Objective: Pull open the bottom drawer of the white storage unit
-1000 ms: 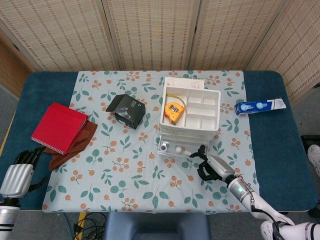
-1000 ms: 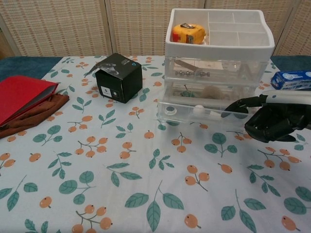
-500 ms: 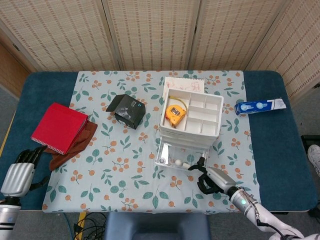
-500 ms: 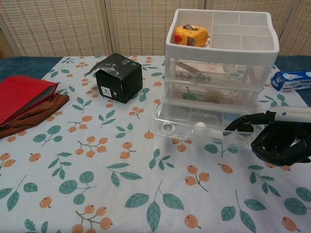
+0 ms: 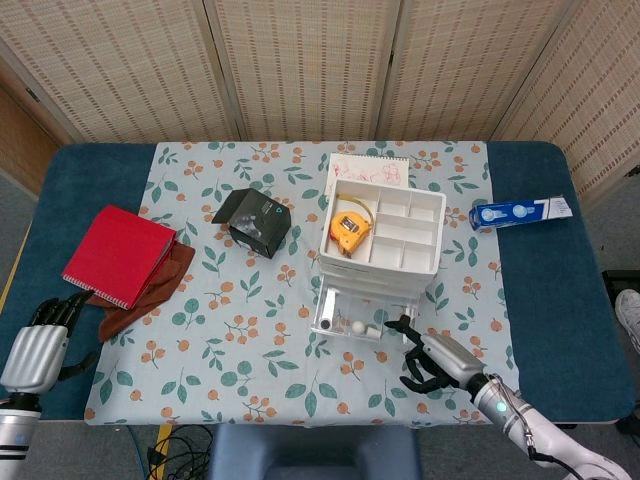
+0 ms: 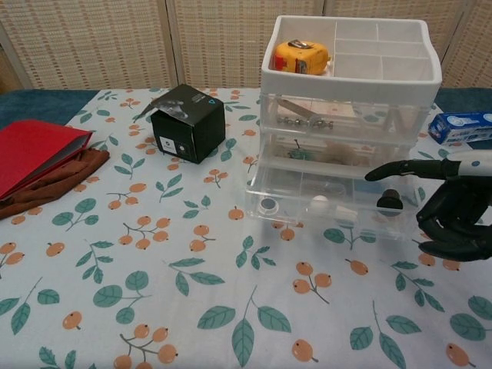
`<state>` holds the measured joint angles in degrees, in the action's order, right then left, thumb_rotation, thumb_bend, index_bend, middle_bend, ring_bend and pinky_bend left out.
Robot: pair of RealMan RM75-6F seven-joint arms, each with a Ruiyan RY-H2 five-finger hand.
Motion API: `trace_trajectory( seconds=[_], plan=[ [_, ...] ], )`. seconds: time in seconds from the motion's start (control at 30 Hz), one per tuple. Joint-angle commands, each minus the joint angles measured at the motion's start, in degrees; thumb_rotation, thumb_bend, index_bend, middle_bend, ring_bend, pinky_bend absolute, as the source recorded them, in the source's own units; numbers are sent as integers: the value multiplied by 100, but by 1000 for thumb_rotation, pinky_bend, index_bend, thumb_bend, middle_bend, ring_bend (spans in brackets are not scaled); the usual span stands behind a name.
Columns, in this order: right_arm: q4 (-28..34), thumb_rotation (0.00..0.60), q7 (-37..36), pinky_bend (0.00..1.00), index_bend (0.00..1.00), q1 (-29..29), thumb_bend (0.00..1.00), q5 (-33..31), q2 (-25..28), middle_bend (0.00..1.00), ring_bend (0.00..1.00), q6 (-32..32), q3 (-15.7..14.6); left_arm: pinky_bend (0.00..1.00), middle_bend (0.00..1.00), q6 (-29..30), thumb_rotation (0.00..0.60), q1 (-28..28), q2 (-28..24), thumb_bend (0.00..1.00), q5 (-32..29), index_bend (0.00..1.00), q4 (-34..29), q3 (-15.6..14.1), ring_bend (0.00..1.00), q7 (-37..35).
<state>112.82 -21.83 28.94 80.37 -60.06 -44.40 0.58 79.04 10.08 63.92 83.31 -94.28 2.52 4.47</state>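
- Now the bottom drawer (image 6: 323, 209) of the white storage unit (image 6: 350, 73) stands pulled out toward the desk (image 5: 90, 170) front, small items lying inside.
- Right hand (image 6: 453, 211) sits just beside the drawer's right front corner, fingers curled in on nothing, one extended over the drawer.
- Left hand (image 5: 38, 340) rests at the desk's near left edge, fingers loosely apart, holding nothing.
- Black box (image 6: 188, 123), red notebook (image 5: 118, 255) on brown cloth (image 5: 150, 292) lie left; blue tube box (image 5: 520, 212) lies right.
- Yellow tape measure (image 6: 301, 55) fills a top compartment.
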Motion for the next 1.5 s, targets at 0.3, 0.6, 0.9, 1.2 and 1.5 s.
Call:
trace_trajectory(
  seconds=[0.3,0.6,0.9,1.2,1.5],
  plan=[
    [107,600,619,960,149,950,281,-6,607,820,936,509,671,122,153,60,600,-48,6,220,2,89,17,-17,184,-36],
    [-427,600,1712,999,295,1683,292,-328,159,861,981,1023,783,122,153,115,600,-111,-25,220,-34,89,25,-27,184,-62],
    [-830,600,3379,1000,313,2027,301,-789,-341,880,999,879,563,122,153,113,600,-133,-32,220,-51,89,44,-30,184,-82],
    [-1037,600,4317,1000,313,2296,328,-1349,-732,891,1000,754,383,122,153,88,600,-127,2,220,-33,89,121,-33,184,-174],
    [-1111,600,4652,1000,315,2449,292,-1733,-953,891,1000,600,306,122,153,97,600,-150,17,220,-27,89,212,-42,184,-266]
  ],
)
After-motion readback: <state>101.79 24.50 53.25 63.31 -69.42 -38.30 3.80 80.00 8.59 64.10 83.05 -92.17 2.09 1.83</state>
